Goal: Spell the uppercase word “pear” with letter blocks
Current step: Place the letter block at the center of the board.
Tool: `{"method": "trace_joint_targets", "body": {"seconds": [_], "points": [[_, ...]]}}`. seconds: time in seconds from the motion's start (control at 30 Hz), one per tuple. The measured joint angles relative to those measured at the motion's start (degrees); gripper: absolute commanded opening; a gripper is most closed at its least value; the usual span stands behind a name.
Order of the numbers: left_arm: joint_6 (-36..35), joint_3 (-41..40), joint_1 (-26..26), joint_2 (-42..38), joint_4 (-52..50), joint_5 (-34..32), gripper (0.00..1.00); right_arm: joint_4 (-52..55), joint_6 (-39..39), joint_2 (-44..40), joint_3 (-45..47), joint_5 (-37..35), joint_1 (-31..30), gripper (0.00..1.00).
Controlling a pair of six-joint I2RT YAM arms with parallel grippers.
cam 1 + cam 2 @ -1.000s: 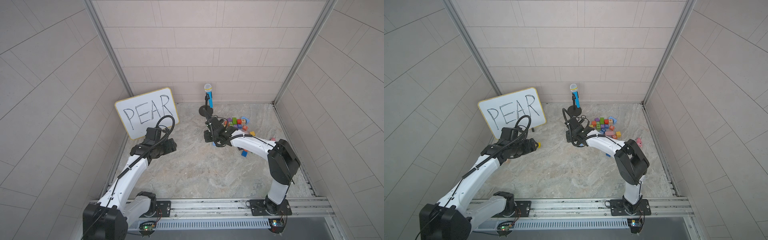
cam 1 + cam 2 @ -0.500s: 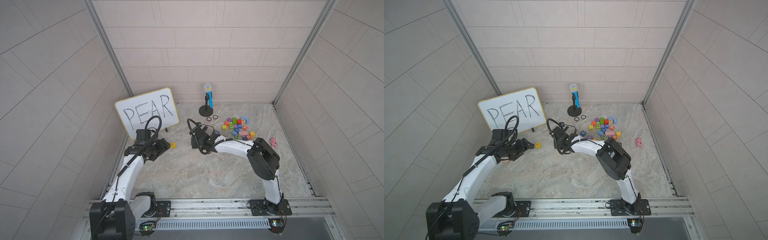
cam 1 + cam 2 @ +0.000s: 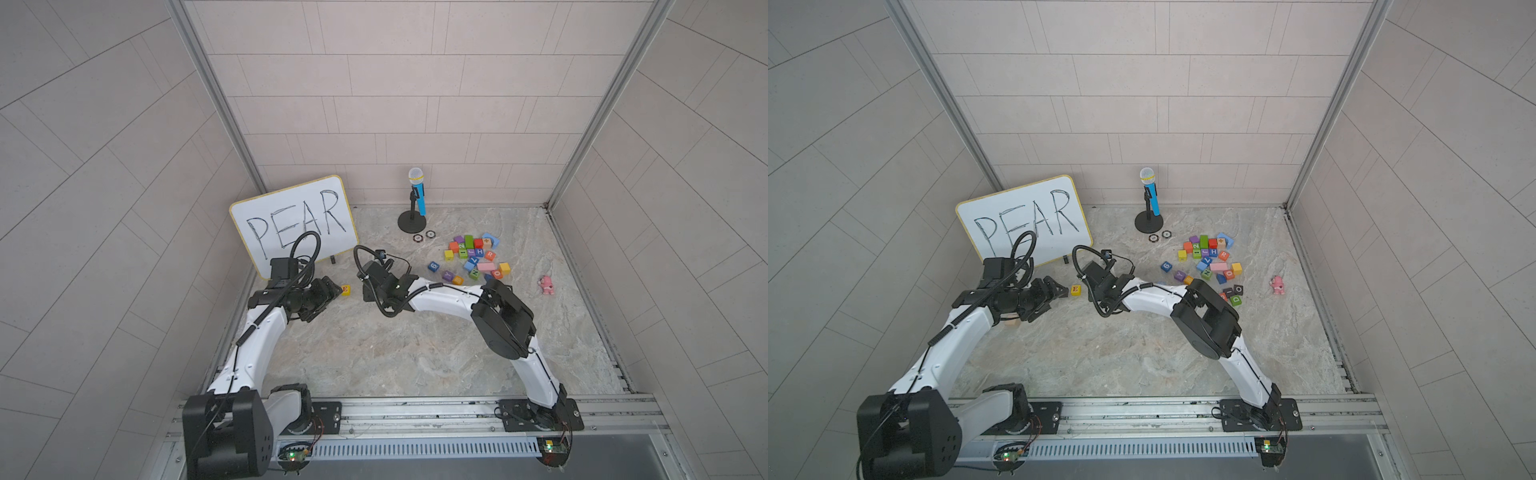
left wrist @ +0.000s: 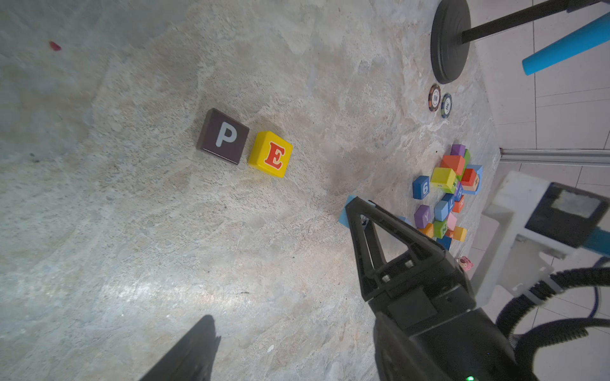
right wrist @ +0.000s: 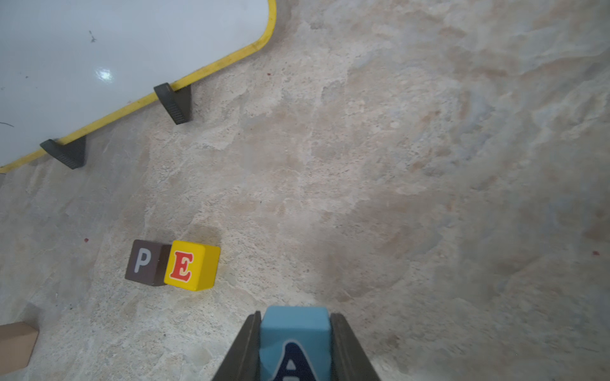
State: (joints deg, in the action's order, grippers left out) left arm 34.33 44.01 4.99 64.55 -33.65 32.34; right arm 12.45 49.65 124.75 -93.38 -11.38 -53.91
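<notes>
Right wrist shows right gripper point(image 5: 296, 316), clamping blue A point(image 5: 294, 343), now arrived near E point(image 5: 193, 265); left gripper point(image 4: 282, 260) open.

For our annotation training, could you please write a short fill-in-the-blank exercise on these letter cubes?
1. The right gripper is shut on the light blue cube lettered ___.
2. Right beside the dark purple P cube stands the yellow cube lettered ___.
3. The yellow-rimmed whiteboard reads ___.
Missing words: A; E; PEAR.
</notes>
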Motion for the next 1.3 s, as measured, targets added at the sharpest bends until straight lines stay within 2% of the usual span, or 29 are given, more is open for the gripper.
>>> {"method": "trace_joint_targets", "body": {"seconds": [0.53,1.3], "points": [[-0.04,-0.33,1.38,-0.04,0.85,1.01,0.78,-0.59,2.86,7.19,-6.38,-0.46,-0.96,0.21],[-0.07,-0.98,1.38,-0.28,1.62,1.11,0.78,-1.14,4.81,9.92,-9.16,0.76,-0.96,0.21]]}}
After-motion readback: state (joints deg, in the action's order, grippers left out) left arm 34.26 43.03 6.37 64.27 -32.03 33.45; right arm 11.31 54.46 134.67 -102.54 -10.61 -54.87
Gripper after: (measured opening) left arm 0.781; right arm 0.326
